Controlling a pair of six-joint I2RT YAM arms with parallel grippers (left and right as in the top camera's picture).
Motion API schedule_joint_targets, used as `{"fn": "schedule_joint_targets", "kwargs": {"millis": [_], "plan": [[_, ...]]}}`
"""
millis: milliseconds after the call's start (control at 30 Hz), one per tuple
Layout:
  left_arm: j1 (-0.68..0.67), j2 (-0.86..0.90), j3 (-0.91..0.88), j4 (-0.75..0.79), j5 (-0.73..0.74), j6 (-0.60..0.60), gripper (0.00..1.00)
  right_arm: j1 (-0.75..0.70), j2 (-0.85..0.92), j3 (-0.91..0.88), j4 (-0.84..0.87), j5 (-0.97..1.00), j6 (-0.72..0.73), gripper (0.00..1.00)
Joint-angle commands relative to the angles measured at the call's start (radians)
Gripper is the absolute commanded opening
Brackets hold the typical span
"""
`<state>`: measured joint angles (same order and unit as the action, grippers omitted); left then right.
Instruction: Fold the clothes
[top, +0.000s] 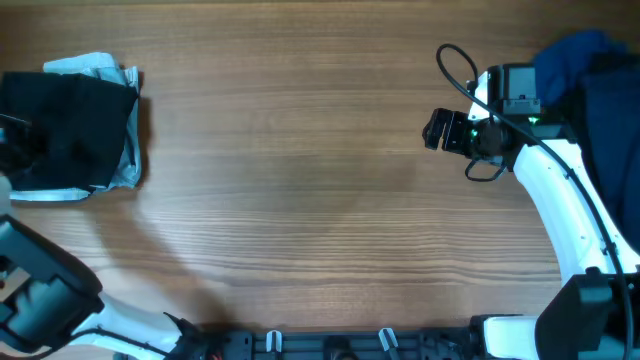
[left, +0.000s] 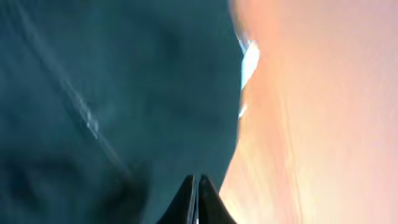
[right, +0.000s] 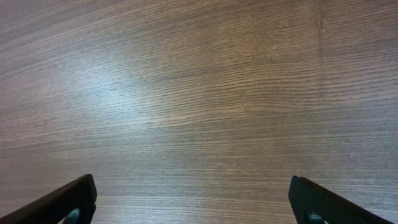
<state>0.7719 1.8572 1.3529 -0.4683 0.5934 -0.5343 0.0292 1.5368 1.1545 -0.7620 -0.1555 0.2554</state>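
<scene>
**Position.** The folded stack of black fabric on pale grey-blue cloth lies at 9 to 10 o'clock in the overhead view, close to the left border. The heap of royal-blue and dark navy garments lies at 2 to 3 o'clock and runs off the right border. The brown wood-grain worktop between them is bare.

**Pincer state.** The left pincer has its fingers pressed together, well above the black fabric. The blurred wrist view does not show whether cloth is caught between them. The right pincer is spread wide over bare wood and holds nothing. It sits just on the 9 o'clock side of the heap.

**Hazards.**
1. If a layer is caught, raising the left pincer would likely drag it and undo the fold.
2. A push toward 9 o'clock could slide the stack out of view. Where the worktop ends on that side cannot be seen.
3. The right forearm runs alongside the heap, so a swing toward 3 o'clock may brush the navy cloth.
4. The black cable loop at the right wrist could snag loose fabric.
5. A deep grasp in the heap may lift several garments together.

**Open room.** The centre of the worktop, and from there toward 6 o'clock, offers the widest space for spreading a garment.
</scene>
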Motion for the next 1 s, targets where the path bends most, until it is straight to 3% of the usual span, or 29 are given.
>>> {"fn": "schedule_joint_targets", "kwargs": {"millis": [0, 133, 333, 400, 567, 767, 800, 900, 933, 967], "plan": [[-0.076, 0.051, -0.034, -0.061, 0.022, 0.082, 0.04, 0.001, -0.005, 0.004, 0.003, 0.01, -0.01, 1.0], [-0.149, 0.099, -0.08, -0.068, -0.045, 0.082, 0.04, 0.001, -0.005, 0.004, 0.003, 0.01, -0.01, 1.0], [-0.155, 0.113, -0.139, -0.072, -0.06, 0.086, 0.04, 0.001, -0.005, 0.004, 0.003, 0.01, -0.009, 1.0], [-0.154, 0.095, -0.132, -0.071, 0.054, 0.085, 0.04, 0.001, -0.005, 0.004, 0.003, 0.01, -0.009, 1.0], [-0.222, -0.153, -0.079, -0.052, 0.103, 0.068, 0.04, 0.001, -0.005, 0.004, 0.003, 0.01, -0.01, 1.0], [-0.395, -0.325, -0.079, -0.014, -0.08, 0.017, 0.05, 0.001, -0.005, 0.004, 0.003, 0.01, -0.009, 1.0], [-0.409, -0.322, -0.079, -0.014, -0.08, 0.017, 0.09, 0.001, -0.005, 0.004, 0.003, 0.01, -0.009, 1.0], [-0.426, -0.322, -0.079, -0.014, -0.08, 0.017, 0.34, 0.001, -0.005, 0.004, 0.003, 0.01, -0.009, 0.99], [-0.426, -0.322, -0.079, -0.016, -0.08, 0.017, 0.58, 0.001, -0.005, 0.004, 0.003, 0.01, -0.01, 0.99], [-0.426, -0.322, -0.079, -0.023, -0.08, 0.018, 0.95, 0.001, -0.005, 0.004, 0.003, 0.01, -0.009, 1.0]]}}
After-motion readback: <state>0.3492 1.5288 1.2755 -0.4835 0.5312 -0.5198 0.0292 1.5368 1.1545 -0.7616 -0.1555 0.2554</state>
